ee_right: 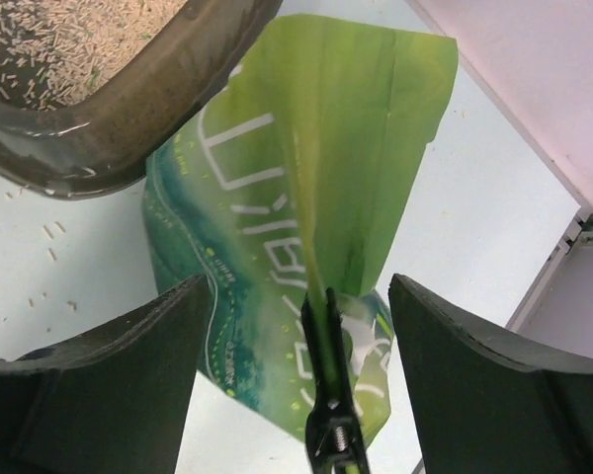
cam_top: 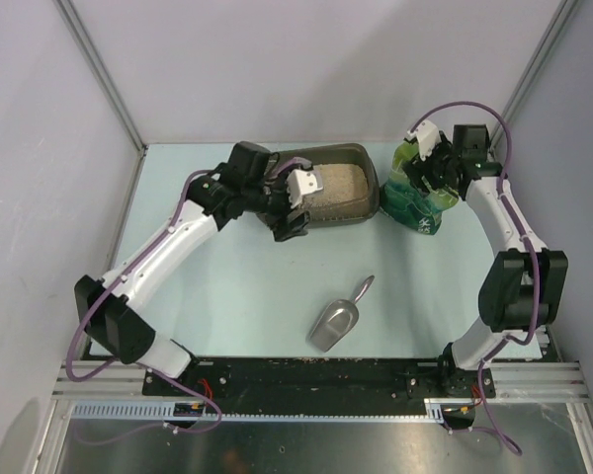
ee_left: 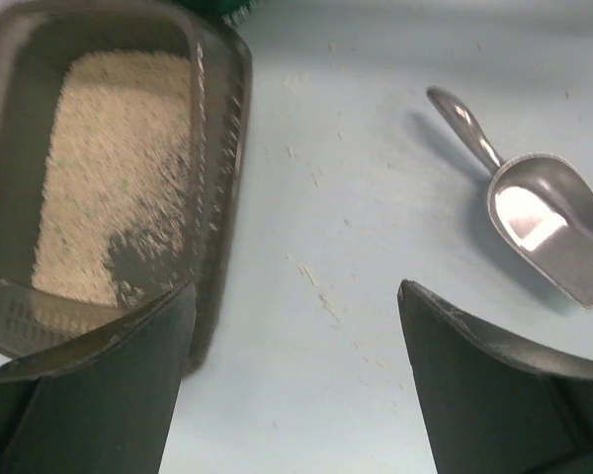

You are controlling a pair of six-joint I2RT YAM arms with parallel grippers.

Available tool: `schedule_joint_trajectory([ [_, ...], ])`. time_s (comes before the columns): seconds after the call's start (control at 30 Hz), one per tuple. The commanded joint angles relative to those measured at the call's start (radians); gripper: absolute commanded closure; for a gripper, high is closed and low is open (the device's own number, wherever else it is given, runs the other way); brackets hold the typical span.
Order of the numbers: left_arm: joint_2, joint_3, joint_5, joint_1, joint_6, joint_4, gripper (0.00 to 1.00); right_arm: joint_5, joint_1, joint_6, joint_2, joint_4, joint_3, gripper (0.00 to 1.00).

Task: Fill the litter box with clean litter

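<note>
Litter box [cam_top: 372,186] part-filled. Right gripper [ee_right: 298,286] spread astride green bag [cam_top: 420,202] at box's 3 o'clock, contact unclear; left gripper [ee_left: 295,296] spread, empty. Pinch its top squarely.

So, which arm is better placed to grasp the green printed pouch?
Right, probably: the right gripper hangs open over the green pouch; the left gripper is at the dark brown-grey litter box.

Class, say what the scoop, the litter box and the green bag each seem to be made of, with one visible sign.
Scoop: likely metal, polished; it gives bright mirror-like glare.
Litter box: probably moulded plastic, dark brown-grey, semi-glossy; smooth rounded rim with soft highlights.
Green bag: seemingly thin printed plastic film, glossy; it creases and folds at the top.
</note>
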Motion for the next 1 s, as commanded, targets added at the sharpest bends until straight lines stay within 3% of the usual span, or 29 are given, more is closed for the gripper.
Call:
schedule_joint_trajectory([
  [0.0,-0.055,-0.09,-0.023,-0.002,-0.053,-0.006,0.12,-0.025,-0.005,-0.049,0.047,0.013,0.082,0.26],
  [0.17,-0.086,-0.113,-0.052,0.012,-0.054,-0.006,0.13,-0.048,-0.005,-0.052,0.134,-0.043,0.166,0.39],
  [0.27,-0.09,-0.099,-0.061,0.015,-0.054,-0.008,0.13,-0.066,-0.006,-0.08,0.194,-0.135,0.257,0.61],
  [0.3,-0.09,-0.093,-0.06,0.015,-0.054,-0.006,0.13,-0.069,-0.006,-0.095,0.203,-0.171,0.278,0.77],
  [0.4,-0.083,-0.086,-0.057,0.017,-0.056,-0.008,0.13,-0.094,-0.035,-0.153,0.208,-0.303,0.323,1.0],
  [0.67,-0.06,-0.081,-0.024,0.017,-0.082,-0.008,0.14,-0.281,-0.146,-0.229,0.036,-0.568,0.266,1.0],
  [0.9,-0.024,-0.067,-0.034,0.024,-0.08,-0.008,0.14,-0.247,-0.02,-0.292,-0.16,-0.593,0.121,1.0],
  [0.97,-0.018,-0.066,-0.034,0.027,-0.087,-0.008,0.14,-0.235,0.073,-0.273,-0.176,-0.569,0.101,1.0],
])
